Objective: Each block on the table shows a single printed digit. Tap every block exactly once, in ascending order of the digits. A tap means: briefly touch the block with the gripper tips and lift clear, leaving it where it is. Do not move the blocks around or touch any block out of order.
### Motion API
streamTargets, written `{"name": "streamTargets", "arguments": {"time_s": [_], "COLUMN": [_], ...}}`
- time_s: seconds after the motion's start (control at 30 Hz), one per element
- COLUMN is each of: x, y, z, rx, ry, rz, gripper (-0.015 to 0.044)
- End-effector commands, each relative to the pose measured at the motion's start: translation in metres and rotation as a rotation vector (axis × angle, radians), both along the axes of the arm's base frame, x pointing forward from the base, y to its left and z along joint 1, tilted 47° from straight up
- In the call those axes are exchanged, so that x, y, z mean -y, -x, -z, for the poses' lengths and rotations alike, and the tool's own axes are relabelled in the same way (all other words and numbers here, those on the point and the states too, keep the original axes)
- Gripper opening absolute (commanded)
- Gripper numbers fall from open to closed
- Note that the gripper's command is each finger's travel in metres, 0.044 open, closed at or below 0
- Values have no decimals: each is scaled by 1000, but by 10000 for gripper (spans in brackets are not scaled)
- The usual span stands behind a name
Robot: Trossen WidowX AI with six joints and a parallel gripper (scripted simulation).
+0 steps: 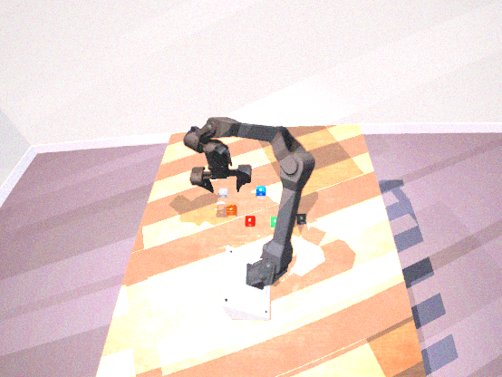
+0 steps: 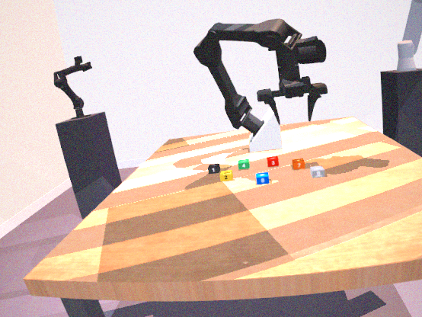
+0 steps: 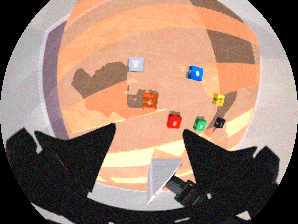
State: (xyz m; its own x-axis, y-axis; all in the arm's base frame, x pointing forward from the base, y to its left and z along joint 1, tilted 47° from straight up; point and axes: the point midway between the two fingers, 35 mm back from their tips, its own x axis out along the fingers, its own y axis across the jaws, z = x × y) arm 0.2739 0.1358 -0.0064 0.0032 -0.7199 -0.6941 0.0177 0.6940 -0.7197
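Note:
My gripper [image 1: 225,190] [image 2: 294,122] [image 3: 150,130] is open and empty, high above the table on the orange and grey blocks' side. The black block [image 1: 302,218] [image 2: 214,168] [image 3: 220,123] shows 1, the yellow [image 2: 226,175] [image 3: 218,100] 2, the red [image 1: 250,221] [image 2: 273,161] [image 3: 174,121] 3, the green [image 1: 274,222] [image 2: 244,164] [image 3: 200,124] 4, the orange [image 1: 231,209] [image 2: 298,164] [image 3: 150,99] 7. Digits on the blue block [image 1: 261,191] [image 2: 262,178] [image 3: 195,73] and grey block [image 1: 223,192] [image 2: 318,171] [image 3: 136,64] are unclear. The arm hides the yellow block in the top view.
The white base mount [image 1: 249,304] [image 2: 266,139] [image 3: 162,172] stands on the wooden table [image 1: 181,344] [image 2: 171,248], behind the blocks in the exterior view. Arm shadows fall beside the grey and orange blocks. Dark pedestals [image 2: 89,156] [image 2: 400,103] stand beyond the table.

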Motion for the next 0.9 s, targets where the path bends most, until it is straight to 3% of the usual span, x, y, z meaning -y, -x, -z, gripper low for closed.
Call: {"name": "streamTargets", "arguments": {"time_s": [0.0, 0.43, 0.87], "x": [-1, -23, -23], "y": [0, -86, -87], "z": [1, 22, 23], "rx": [2, 7, 7], "ry": [-2, -3, -3], "rz": [6, 6, 7], "gripper": [400, 400, 400]}}
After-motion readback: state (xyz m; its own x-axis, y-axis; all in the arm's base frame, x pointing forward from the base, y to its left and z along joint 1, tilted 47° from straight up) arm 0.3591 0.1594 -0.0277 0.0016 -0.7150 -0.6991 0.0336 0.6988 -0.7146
